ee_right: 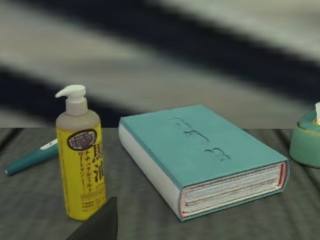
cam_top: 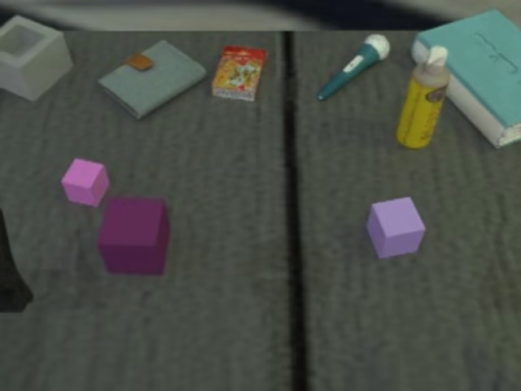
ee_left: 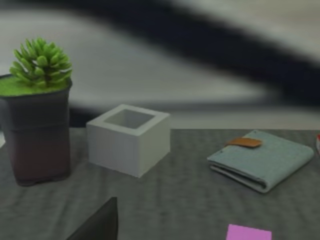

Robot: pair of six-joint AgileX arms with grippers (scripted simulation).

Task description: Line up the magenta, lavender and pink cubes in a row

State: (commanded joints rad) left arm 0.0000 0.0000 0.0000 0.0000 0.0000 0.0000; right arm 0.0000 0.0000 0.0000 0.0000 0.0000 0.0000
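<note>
Just beside the magenta cube [cam_top: 134, 235], up and to its left on the grey table [cam_top: 244, 326], sits the pink cube [cam_top: 85, 181], nearly touching its corner; the lavender cube [cam_top: 396, 227] lies well apart to its right, past the dark seam. Behind the magenta cube lies a grey-green wallet [cam_top: 152, 77]. The left arm [cam_top: 10, 273] shows only as a dark shape left of the magenta cube, and I cannot tell either claw's state.

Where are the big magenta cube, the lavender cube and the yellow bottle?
magenta cube [cam_top: 134, 232], top view, top face.
lavender cube [cam_top: 396, 226], top view, top face.
yellow bottle [cam_top: 421, 106], top view, its body.
</note>
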